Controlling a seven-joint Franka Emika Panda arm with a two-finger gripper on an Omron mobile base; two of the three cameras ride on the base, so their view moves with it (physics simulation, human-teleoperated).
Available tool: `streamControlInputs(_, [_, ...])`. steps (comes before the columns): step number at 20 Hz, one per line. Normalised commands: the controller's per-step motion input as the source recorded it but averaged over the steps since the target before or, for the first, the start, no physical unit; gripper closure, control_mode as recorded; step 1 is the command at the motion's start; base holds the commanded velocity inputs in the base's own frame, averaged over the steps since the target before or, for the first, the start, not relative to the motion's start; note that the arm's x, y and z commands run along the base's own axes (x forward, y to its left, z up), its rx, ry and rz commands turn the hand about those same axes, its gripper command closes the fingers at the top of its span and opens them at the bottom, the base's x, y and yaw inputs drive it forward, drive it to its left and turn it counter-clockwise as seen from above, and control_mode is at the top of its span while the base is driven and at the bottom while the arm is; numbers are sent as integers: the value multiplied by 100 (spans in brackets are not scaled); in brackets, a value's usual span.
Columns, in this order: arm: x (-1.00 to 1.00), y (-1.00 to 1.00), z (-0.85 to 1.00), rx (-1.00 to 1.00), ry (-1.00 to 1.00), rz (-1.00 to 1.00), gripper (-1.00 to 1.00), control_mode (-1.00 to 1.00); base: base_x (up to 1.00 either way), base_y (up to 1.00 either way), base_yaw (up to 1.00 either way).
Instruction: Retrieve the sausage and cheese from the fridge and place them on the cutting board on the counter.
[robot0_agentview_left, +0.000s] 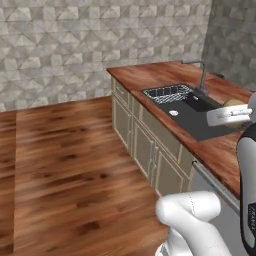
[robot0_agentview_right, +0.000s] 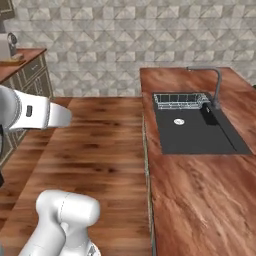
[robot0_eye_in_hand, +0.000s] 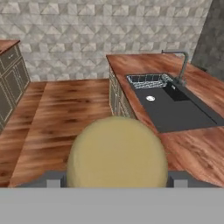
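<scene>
One round of cheese (robot0_eye_in_hand: 117, 153) sat clamped between my gripper's (robot0_eye_in_hand: 117, 181) fingers, carried above the floor beside the counter (robot0_eye_in_hand: 192, 148) with the sink (robot0_eye_in_hand: 175, 107), with no cutting board visible ahead to steer toward.

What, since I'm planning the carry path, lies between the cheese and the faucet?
Hand view: the black sink and its wire rack lie between cheese and faucet.

Dark sink (robot0_agentview_right: 197, 132) set in counter (robot0_agentview_right: 200, 200).
</scene>
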Motion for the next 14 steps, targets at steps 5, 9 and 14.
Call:
streamControlInputs(5, [0, 0, 0, 0, 0, 0, 100, 100, 100, 100, -24])
streamControlInputs(9, [0, 0, 0, 0, 0, 0, 100, 100, 100, 93, -26])
streamControlInputs(14, [0, 0, 0, 0, 0, 0, 100, 100, 100, 83, -31])
